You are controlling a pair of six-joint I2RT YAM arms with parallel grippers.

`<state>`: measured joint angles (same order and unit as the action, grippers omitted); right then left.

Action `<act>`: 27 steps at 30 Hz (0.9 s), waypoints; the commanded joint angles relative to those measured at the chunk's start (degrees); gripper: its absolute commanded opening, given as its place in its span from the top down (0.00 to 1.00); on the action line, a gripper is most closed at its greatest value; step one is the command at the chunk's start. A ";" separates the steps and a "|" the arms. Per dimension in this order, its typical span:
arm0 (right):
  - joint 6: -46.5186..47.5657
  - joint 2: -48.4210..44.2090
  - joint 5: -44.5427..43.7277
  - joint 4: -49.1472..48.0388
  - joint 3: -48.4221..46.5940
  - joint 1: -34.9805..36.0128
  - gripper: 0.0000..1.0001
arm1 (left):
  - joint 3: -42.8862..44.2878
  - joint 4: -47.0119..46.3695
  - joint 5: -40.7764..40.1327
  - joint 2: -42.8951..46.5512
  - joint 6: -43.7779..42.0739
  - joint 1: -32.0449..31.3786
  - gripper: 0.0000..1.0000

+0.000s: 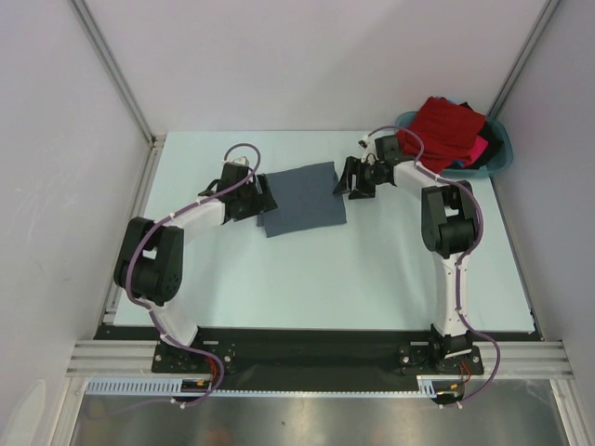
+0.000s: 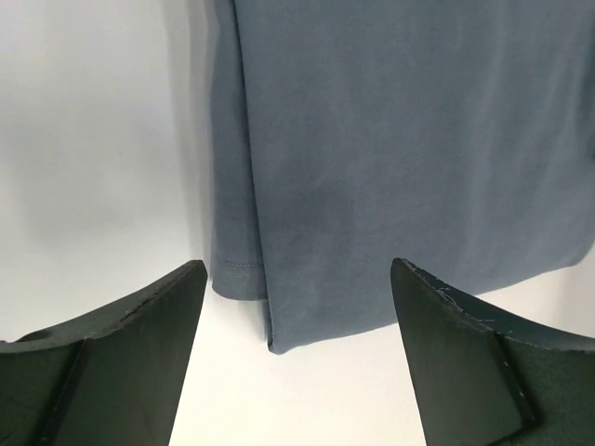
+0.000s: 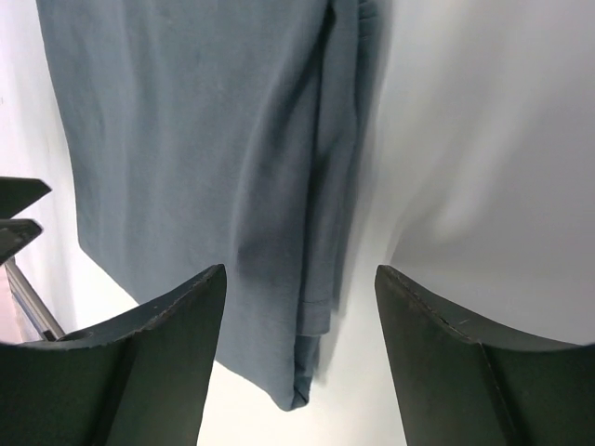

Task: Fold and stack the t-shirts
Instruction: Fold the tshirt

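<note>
A slate-grey t-shirt (image 1: 303, 197) lies folded into a flat rectangle on the table between my two grippers. My left gripper (image 1: 263, 197) is open and empty at its left edge; the left wrist view shows the shirt's folded corner (image 2: 270, 339) just ahead of the fingers (image 2: 153, 325). My right gripper (image 1: 344, 178) is open and empty at the shirt's right edge; the right wrist view shows its layered edge (image 3: 307, 372) between the fingers (image 3: 177, 316). A red t-shirt (image 1: 448, 128), with pink (image 1: 478, 149) and dark cloth, is piled in the basin.
A teal plastic basin (image 1: 498, 160) stands at the back right corner of the pale table (image 1: 325, 279). White walls with metal posts close in the sides and back. The arm bases sit on a black rail at the near edge.
</note>
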<state>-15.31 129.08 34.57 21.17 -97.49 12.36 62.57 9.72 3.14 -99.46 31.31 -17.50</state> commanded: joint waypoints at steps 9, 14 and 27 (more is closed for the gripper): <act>0.81 -1.90 2.35 -0.87 -1.12 0.65 0.28 | 2.56 -2.50 -2.70 -5.04 2.26 -1.05 0.14; 0.90 -1.46 2.44 -0.51 -1.21 0.73 0.29 | 3.26 -4.70 -0.33 -6.62 3.67 -1.31 0.15; 1.07 -0.49 2.61 0.19 -1.47 1.09 0.30 | 3.01 -11.71 7.05 -7.94 8.41 -3.77 0.47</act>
<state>-15.31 129.08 35.92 21.30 -97.49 13.04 65.17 3.77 6.28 -107.46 37.15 -20.16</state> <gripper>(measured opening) 0.707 0.545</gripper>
